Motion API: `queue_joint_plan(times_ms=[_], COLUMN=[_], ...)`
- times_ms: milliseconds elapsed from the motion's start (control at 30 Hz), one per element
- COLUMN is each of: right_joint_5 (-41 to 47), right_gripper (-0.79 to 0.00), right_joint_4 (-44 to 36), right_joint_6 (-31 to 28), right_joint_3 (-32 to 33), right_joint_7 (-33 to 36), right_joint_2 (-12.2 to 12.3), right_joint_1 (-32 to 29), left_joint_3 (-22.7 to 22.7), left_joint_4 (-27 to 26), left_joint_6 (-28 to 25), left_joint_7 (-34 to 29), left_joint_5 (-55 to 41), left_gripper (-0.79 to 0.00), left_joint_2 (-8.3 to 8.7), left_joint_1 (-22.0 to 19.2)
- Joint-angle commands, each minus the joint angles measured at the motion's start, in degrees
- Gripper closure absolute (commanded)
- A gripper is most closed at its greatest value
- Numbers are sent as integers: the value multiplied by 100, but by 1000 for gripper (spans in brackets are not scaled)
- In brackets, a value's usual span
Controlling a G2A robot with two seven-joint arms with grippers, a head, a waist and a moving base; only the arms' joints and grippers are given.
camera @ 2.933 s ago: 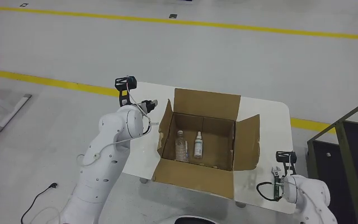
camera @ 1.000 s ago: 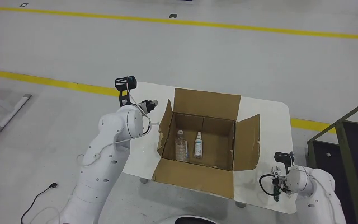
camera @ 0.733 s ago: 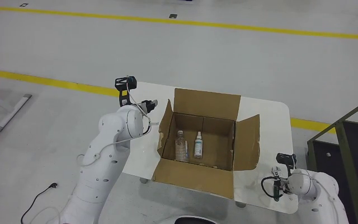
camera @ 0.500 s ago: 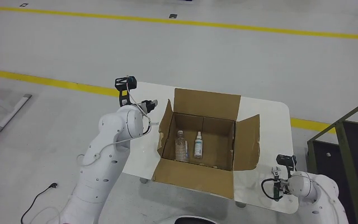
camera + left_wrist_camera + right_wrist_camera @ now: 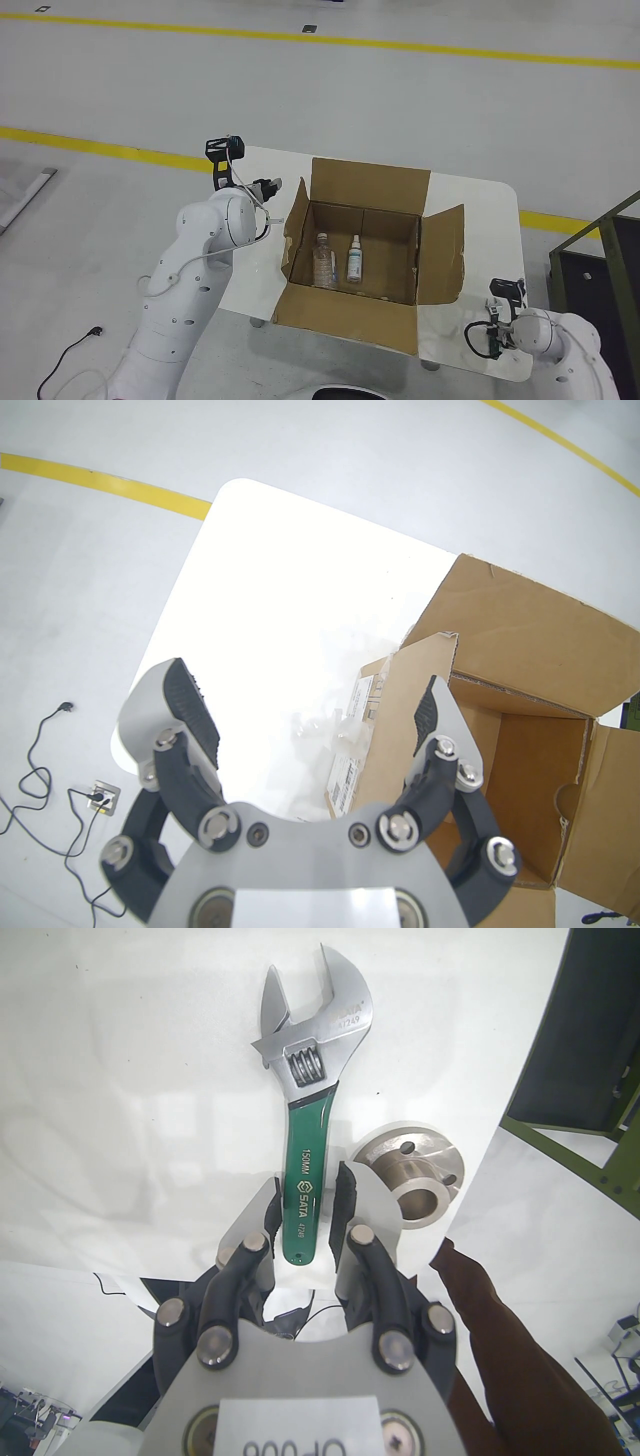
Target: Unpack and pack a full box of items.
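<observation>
**Right gripper set around a wrench at the table's corner; left gripper idle by the box.**

The right gripper (image 5: 310, 1173) sat low over the table (image 5: 125, 1078), narrowly parted around the green handle of the wrench (image 5: 307, 1138). One pad touched the handle and the other stood just off it. The wrench lay flat near the table's near right corner, outside the right flap of the box (image 5: 345, 320), with a metal ring (image 5: 415, 1173) just beside it. A clear bottle (image 5: 324, 260) and a white bottle (image 5: 354, 258) lay side by side in the box. The left gripper (image 5: 305, 685) hung wide open and empty above the table beside the box's left flap, over some plastic wrap (image 5: 325, 730).
</observation>
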Motion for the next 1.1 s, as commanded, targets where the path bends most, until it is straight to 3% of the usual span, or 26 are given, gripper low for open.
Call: queue_joint_plan(times_ms=[0,233,300,367,733,1067], right_joint_5=[7,14,17,21,455,2522], right_gripper=[-271,-234,-92,0,0,0], right_joint_4=[22,98,102,95,-345,-1585], right_joint_6=[5,33,47,55,51,34], right_joint_3=[-12,-59,-66,-71,87,1271], right_joint_7=[-17,-52,-66,-74,37,-66], right_joint_2=[6,28,35,42,83,160], right_joint_1=[7,37,42,41,33,276], left_joint_3=[0,0,0,0,0,0], left_joint_4=[0,0,0,0,0,0], left_joint_6=[0,0,0,0,0,0], left_joint_7=[0,0,0,0,0,0], left_joint_5=[0,0,0,0,0,0], left_gripper=[-785,-785,-785,-785,-785,-785], left_joint_2=[0,0,0,0,0,0], left_joint_1=[0,0,0,0,0,0])
